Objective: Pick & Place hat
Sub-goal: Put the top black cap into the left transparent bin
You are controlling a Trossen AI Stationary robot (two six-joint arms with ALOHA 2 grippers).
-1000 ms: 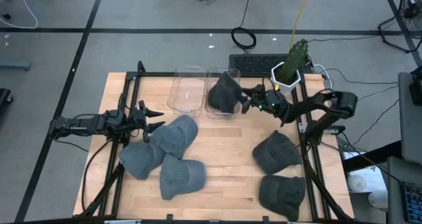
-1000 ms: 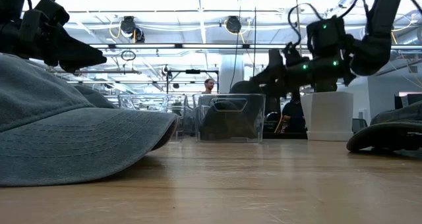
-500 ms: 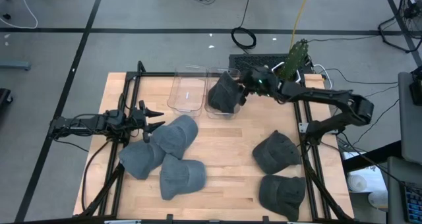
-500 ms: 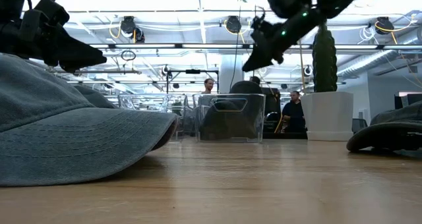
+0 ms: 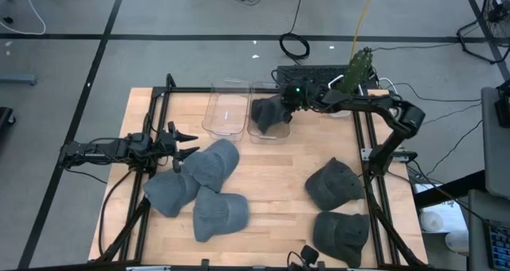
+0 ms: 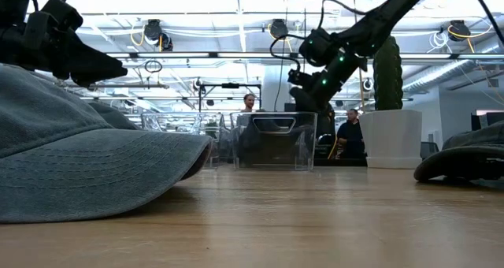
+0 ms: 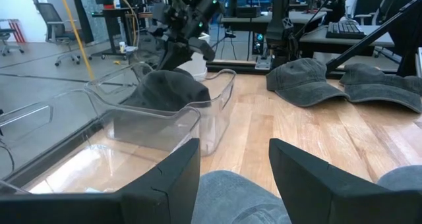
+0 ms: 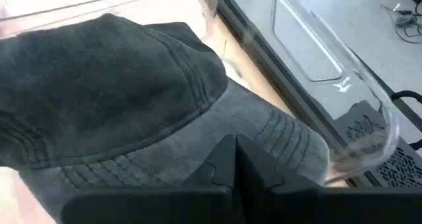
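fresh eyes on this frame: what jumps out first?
The right gripper, shut, reaches over the clear plastic bin at the table's far edge, pressing on the dark grey cap that sits in it. Next, the loose grey caps: a cluster of three near the left gripper, which hovers open above them, and two more on the right side.

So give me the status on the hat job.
Done: one hat sits in the clear bin, with the shut right gripper above it, holding nothing. In hand: nothing; the left gripper waits, open, beside the hat pile. Left: five hats on the table.
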